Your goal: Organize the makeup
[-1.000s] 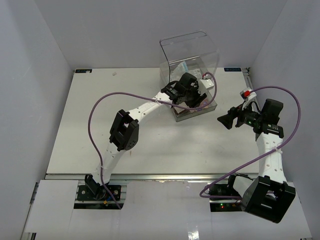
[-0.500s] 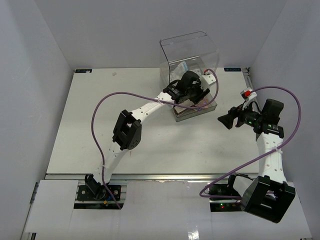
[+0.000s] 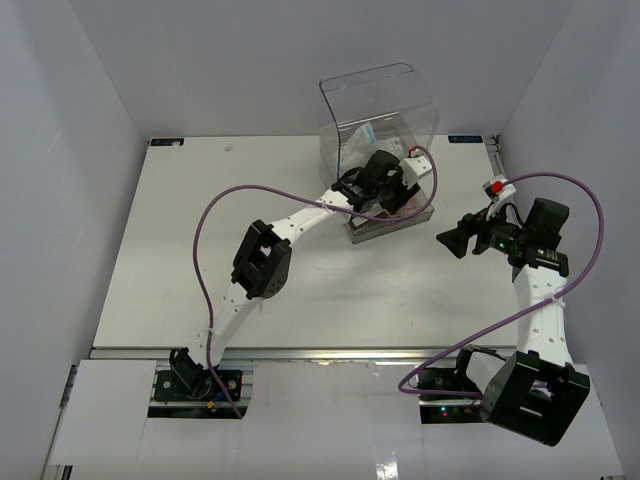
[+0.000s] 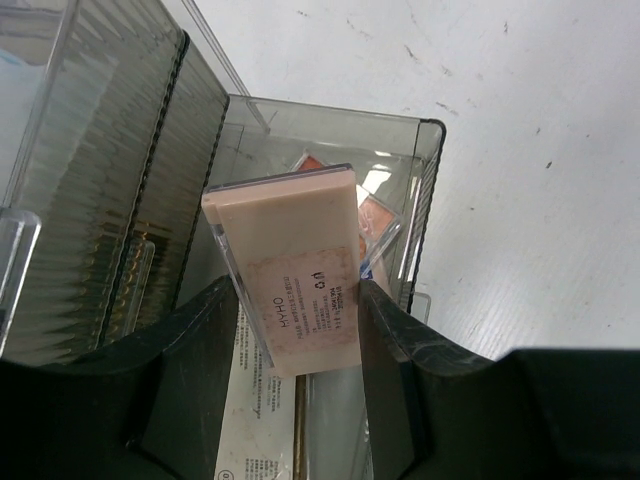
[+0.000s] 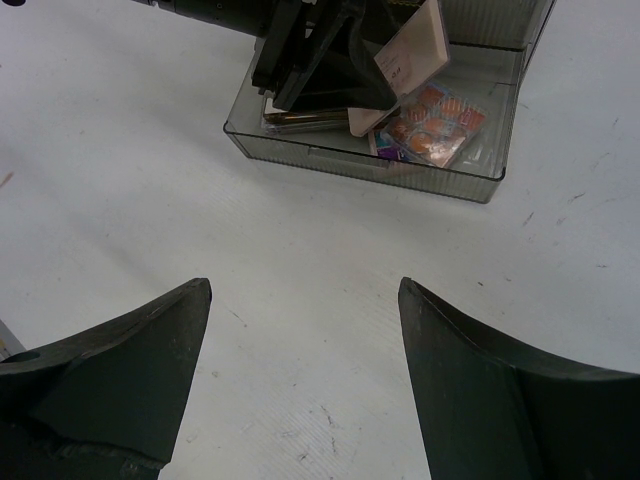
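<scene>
Held: pink palette [image 4: 295, 270], clamped in left jaws above drawer [image 4: 330, 110]; best lowered flat before release; right jaws apart, empty.

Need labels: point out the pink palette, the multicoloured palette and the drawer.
pink palette [image 4: 297, 275]: left wrist view, printed face.
multicoloured palette [image 5: 432, 124]: right wrist view, colour pans.
drawer [image 5: 420, 178]: right wrist view, front wall.

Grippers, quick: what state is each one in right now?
Left gripper: shut on the pink palette, over the drawer.
Right gripper: open, holding nothing.
</scene>
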Robot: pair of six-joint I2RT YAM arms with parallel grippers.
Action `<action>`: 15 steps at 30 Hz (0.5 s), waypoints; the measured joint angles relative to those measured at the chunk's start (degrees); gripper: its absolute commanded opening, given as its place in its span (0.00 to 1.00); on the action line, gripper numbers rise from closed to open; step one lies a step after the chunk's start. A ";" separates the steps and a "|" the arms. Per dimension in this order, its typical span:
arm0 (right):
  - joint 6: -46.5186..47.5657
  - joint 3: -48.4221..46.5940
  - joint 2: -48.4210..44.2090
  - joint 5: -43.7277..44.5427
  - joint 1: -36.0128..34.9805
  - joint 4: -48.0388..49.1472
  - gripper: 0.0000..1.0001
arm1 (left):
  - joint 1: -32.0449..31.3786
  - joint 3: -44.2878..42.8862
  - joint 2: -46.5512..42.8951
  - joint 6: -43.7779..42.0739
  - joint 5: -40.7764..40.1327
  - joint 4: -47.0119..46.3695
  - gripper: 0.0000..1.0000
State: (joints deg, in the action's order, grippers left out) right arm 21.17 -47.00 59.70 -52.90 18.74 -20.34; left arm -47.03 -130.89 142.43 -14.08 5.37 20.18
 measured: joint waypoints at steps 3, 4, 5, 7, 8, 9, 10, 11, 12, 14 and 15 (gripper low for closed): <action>-0.02 0.00 0.00 0.00 0.00 -0.01 0.82 | -0.24 0.00 0.00 0.58 0.31 -1.00 0.18; -0.02 0.00 0.00 0.00 0.00 -0.02 0.82 | -0.32 0.00 0.00 0.77 0.41 -1.33 0.18; -0.02 0.00 0.00 -0.01 0.00 -0.01 0.82 | -0.37 0.00 0.00 1.01 0.67 -1.65 0.18; -0.02 0.00 0.00 -0.02 0.00 0.00 0.82 | -0.46 0.00 0.00 1.54 1.29 -2.33 0.18; -0.02 0.00 0.00 -0.02 0.00 0.00 0.82 | -0.46 0.00 0.00 1.73 1.52 -2.58 0.18; -0.02 0.00 0.00 -0.02 0.00 0.00 0.82 | -0.46 0.00 0.00 1.91 1.75 -2.83 0.18; -0.02 0.00 0.00 -0.03 0.01 0.00 0.82 | -0.46 0.00 0.00 2.12 2.12 -3.08 0.19; -0.02 0.00 0.00 -0.05 0.02 0.00 0.82 | -0.46 0.00 0.01 2.32 2.50 -3.36 0.19; -0.02 0.00 0.00 -0.07 0.02 0.00 0.82 | -0.46 0.00 0.04 2.51 2.82 -3.65 0.19; -0.02 0.00 0.00 -0.11 0.02 0.00 0.82 | -0.45 0.00 0.10 2.88 3.43 -4.23 0.19; -0.02 0.00 0.00 -0.16 0.02 0.00 0.82 | -0.44 0.00 0.15 3.03 3.70 -4.53 0.19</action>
State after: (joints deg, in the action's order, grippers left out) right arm 21.15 -47.00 59.70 -53.06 18.77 -20.34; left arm -47.47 -130.89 142.58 -11.05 9.07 15.65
